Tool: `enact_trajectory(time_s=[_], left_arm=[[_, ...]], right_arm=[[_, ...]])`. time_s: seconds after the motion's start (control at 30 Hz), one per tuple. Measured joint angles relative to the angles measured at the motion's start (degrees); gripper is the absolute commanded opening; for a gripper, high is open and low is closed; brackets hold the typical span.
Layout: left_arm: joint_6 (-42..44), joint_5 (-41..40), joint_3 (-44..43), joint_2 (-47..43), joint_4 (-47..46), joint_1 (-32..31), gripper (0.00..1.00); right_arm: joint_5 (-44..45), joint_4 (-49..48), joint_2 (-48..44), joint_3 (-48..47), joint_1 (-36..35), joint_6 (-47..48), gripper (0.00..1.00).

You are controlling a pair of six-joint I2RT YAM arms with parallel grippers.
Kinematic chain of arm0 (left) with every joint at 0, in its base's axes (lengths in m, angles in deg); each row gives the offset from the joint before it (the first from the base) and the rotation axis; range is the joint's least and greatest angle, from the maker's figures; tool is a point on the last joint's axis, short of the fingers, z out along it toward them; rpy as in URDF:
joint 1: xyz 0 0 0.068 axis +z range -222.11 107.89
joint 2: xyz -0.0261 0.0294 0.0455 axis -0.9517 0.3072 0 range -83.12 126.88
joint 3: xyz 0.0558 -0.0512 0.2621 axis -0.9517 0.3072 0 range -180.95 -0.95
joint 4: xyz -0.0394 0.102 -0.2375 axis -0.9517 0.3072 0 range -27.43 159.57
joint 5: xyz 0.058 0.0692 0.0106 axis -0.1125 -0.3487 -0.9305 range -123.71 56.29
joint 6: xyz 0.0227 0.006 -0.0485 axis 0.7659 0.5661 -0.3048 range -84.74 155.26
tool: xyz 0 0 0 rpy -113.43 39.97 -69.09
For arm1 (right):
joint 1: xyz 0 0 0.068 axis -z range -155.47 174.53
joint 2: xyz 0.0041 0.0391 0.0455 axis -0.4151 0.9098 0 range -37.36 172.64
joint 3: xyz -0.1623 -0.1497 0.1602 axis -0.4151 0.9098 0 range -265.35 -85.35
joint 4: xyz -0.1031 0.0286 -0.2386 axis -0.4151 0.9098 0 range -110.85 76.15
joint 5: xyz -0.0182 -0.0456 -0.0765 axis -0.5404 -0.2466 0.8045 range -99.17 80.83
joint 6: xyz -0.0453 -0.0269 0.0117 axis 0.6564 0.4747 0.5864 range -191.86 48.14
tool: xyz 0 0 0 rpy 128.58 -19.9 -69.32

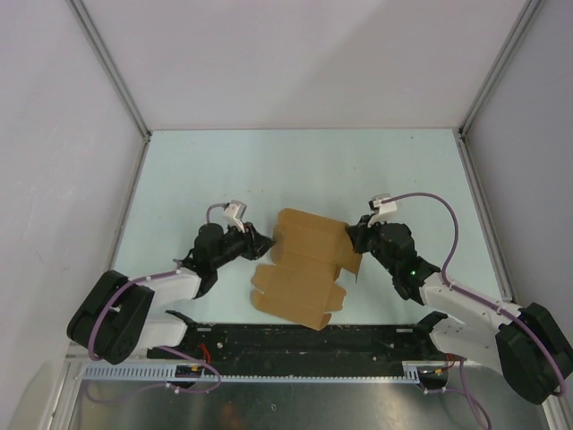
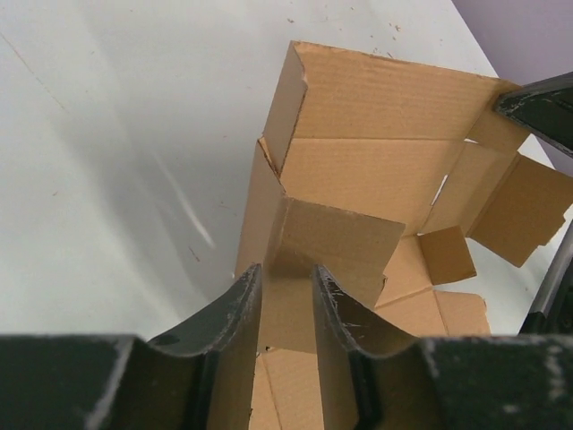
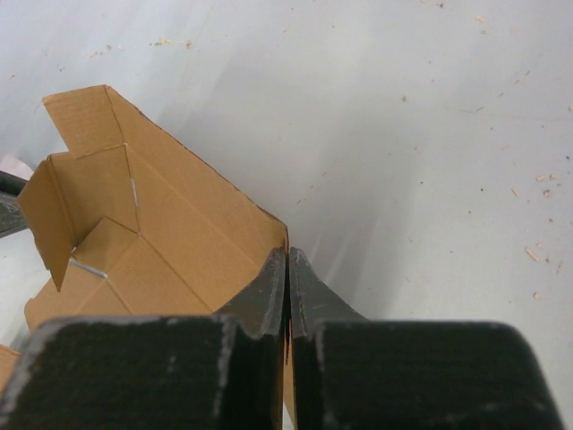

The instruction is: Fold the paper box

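Note:
The paper box (image 1: pixel 304 269) is plain brown cardboard, partly folded, lying mid-table between both arms with its far panels raised and its near flaps flat. My left gripper (image 1: pixel 262 244) is at its left side. In the left wrist view its jaws (image 2: pixel 285 269) stand apart, with a raised flap of the box (image 2: pixel 385 170) filling the gap behind the fingertips. My right gripper (image 1: pixel 352 238) is at the box's right edge. In the right wrist view it (image 3: pixel 287 253) is shut on the thin edge of a raised wall of the box (image 3: pixel 179 233).
Pale walls and metal posts enclose the table (image 1: pixel 295 170) at the back and sides. A black rail (image 1: pixel 295 340) runs along the near edge between the arm bases. The right gripper's dark finger (image 2: pixel 537 107) shows at the top right of the left wrist view.

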Motion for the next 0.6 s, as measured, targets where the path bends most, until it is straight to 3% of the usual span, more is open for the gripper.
enact_trajectory(time_s=[0.27, 0.6], left_arm=[[0.9, 1.2, 0.0, 0.8, -0.9, 0.0, 0.51], [1.9, 0.9, 0.8, 0.6, -1.4, 0.0, 0.53]], right_arm=[[-0.6, 0.0, 0.0, 0.0, -0.1, 0.0, 0.0], [-1.1, 0.1, 0.0, 0.0, -0.5, 0.8, 0.07]])
